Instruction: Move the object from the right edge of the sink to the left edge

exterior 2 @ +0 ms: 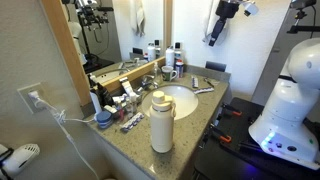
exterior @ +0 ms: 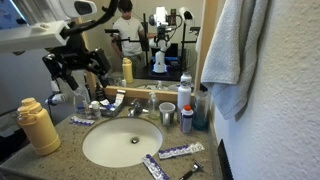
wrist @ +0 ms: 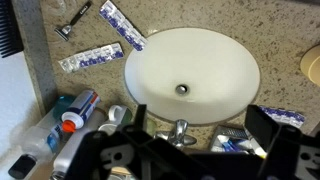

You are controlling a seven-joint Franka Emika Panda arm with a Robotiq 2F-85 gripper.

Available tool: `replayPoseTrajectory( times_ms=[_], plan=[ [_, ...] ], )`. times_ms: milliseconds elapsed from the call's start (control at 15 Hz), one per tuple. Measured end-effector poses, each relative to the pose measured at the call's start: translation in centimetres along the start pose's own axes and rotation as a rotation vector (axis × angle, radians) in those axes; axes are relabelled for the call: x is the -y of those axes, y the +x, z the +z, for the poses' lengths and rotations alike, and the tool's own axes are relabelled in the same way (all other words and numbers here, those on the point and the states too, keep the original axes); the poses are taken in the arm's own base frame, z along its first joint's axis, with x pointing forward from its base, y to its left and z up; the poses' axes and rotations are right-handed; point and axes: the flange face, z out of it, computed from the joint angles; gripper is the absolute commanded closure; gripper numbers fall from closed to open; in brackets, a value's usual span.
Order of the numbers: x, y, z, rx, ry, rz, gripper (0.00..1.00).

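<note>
The object, a flat purple-blue pack with white patches [exterior: 155, 167], lies on the granite at the sink's front right edge. In the wrist view [wrist: 122, 25] it is at the top left. The white oval sink [exterior: 100, 150] also shows in the wrist view [wrist: 235, 50] and in an exterior view [exterior 2: 186, 104]. My gripper [exterior: 80, 85] hangs open and empty high above the faucet side, far from the pack. It also shows in an exterior view [exterior 2: 213, 38], and its fingers frame the bottom of the wrist view [wrist: 200, 135].
A slimmer purple-white pack [exterior: 180, 151] [wrist: 90, 60] and a dark razor [exterior: 190, 172] [wrist: 75, 20] lie near the object. A yellow bottle [exterior: 38, 125] stands at the left. The chrome faucet [wrist: 180, 130], bottles and cups crowd the back. A towel [exterior: 240, 50] hangs at the right.
</note>
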Motion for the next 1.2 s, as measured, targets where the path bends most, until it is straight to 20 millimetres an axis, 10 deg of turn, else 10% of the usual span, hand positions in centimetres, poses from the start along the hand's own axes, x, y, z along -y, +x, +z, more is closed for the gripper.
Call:
replayPoseTrajectory(
  times_ms=[600,1200],
  plan=[
    [0.8,0.8,0.5,0.024,-0.012,0.004,0.0],
    [7.8,9.9,7.9,0.237,-0.321,0.111,0.0]
  ],
)
